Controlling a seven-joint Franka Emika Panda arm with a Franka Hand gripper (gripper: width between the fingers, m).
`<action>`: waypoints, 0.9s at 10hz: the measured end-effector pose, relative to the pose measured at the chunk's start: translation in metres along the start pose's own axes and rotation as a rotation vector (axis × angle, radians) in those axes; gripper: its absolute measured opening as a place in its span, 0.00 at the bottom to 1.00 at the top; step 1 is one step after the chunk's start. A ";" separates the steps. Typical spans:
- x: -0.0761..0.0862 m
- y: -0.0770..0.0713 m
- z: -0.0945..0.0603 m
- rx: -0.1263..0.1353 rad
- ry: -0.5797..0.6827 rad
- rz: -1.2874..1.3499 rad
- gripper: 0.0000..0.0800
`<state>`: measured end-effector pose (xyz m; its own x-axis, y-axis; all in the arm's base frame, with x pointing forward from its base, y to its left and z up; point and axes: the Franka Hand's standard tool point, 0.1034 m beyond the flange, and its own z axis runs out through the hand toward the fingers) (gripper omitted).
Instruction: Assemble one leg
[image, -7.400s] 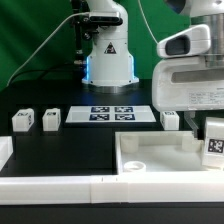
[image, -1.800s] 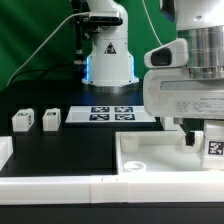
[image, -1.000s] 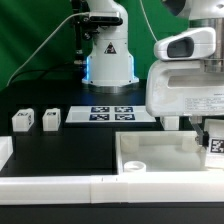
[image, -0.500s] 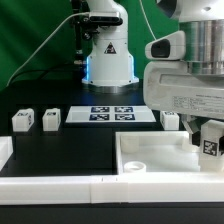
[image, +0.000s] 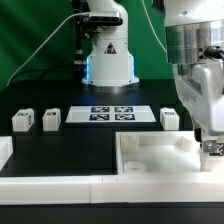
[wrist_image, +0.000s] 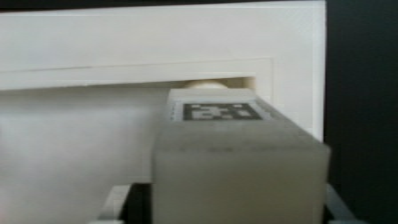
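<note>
My gripper (image: 209, 140) is shut on a leg (image: 213, 148), a small white block with a black-and-white tag, and holds it low over the right corner of the large white tray-like part (image: 160, 162). In the wrist view the leg (wrist_image: 240, 150) fills the middle between my fingers (wrist_image: 121, 200). Its tagged end points at a round hole (wrist_image: 205, 85) in the tray's corner (wrist_image: 143, 50). Three more legs stand on the black table: two at the exterior view's left (image: 22, 120) (image: 51, 118) and one behind the tray (image: 169, 117).
The marker board (image: 110, 114) lies at the middle back of the table. The arm's base (image: 108, 55) stands behind it. A white rail (image: 50, 185) runs along the front edge. My wrist body (image: 200, 75) looms over the tray's right side.
My hand has turned and tilted over the tray's right corner. The leg in it has sunk lower, toward the corner. The other legs have not moved.
</note>
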<state>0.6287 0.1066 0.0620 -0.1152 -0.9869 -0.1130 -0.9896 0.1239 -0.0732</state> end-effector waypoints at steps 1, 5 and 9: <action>0.000 0.001 0.000 0.005 0.010 0.078 0.36; -0.014 0.007 0.002 -0.002 0.011 -0.192 0.78; -0.020 0.008 0.003 0.003 0.011 -0.711 0.81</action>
<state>0.6238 0.1278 0.0605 0.5574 -0.8298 -0.0274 -0.8252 -0.5500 -0.1283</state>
